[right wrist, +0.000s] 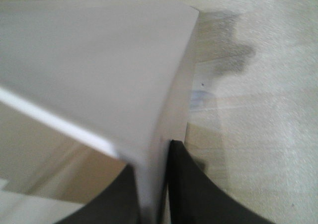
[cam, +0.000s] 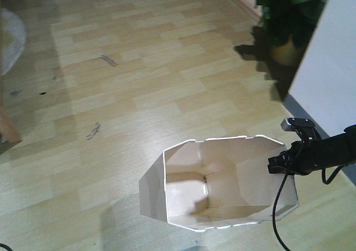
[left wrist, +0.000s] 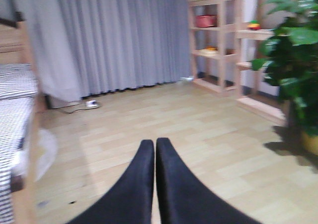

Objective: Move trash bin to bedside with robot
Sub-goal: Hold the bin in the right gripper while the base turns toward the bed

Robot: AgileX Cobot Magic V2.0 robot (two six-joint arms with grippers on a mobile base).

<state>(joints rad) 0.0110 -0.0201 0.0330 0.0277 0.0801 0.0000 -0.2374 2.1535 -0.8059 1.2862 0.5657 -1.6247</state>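
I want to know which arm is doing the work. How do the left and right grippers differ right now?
The right gripper is clamped on the trash bin's thin wall at the rim, one finger inside and one outside; the left gripper is shut on nothing. The right gripper faces down at the floor beside the bin; the left gripper looks out across the room toward curtains and shelves. Both have black, tapered fingers.

no readable text, labels or numbers anywhere
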